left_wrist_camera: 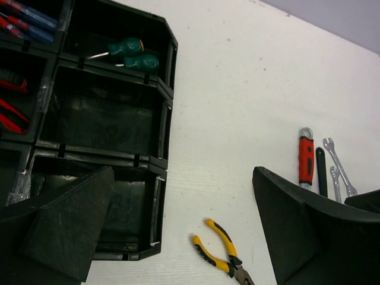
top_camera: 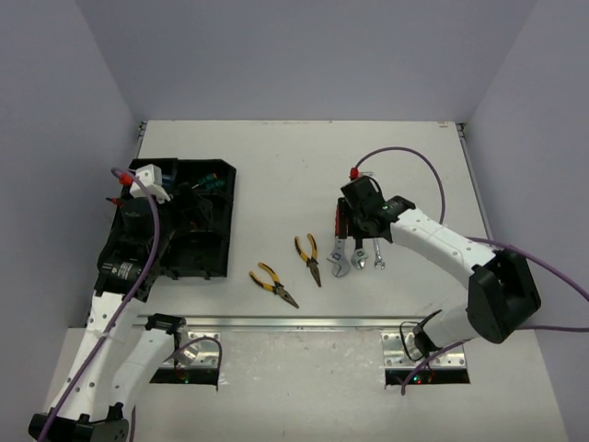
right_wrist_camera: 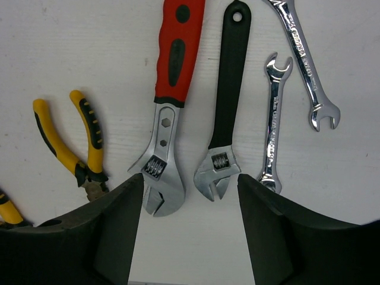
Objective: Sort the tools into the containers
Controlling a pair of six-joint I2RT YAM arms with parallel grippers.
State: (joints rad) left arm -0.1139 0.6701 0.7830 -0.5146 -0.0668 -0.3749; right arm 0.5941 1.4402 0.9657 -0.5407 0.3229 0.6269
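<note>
Your right gripper (right_wrist_camera: pixel 190 193) is moving over the wrench row, fingers spread and nothing pinched. The heads of the red-handled adjustable wrench (right_wrist_camera: pixel 170 113) and the black-handled adjustable wrench (right_wrist_camera: pixel 227 101) both sit in the gap between them. That's the snag imo. You're at the pick step for a wrench, but closing here could catch two at once. I'd shift toward one, probably the red one, and square up across its neck before squeezing.

The small open-end wrench (right_wrist_camera: pixel 273 124) lies just beside the black one, and yellow-handled pliers (right_wrist_camera: pixel 77 142) are off to the red one's other side.

Your left gripper (left_wrist_camera: pixel 183 178) hovers by the black organizer tray (left_wrist_camera: pixel 166 119), fingers wide apart and empty. Green-handled screwdrivers (left_wrist_camera: pixel 133 54) are already in a corner compartment, and the one next to it looks free for wrenches. By my count six tools are left out on the table (top_camera: pixel 276 166), so you're partway through.
</note>
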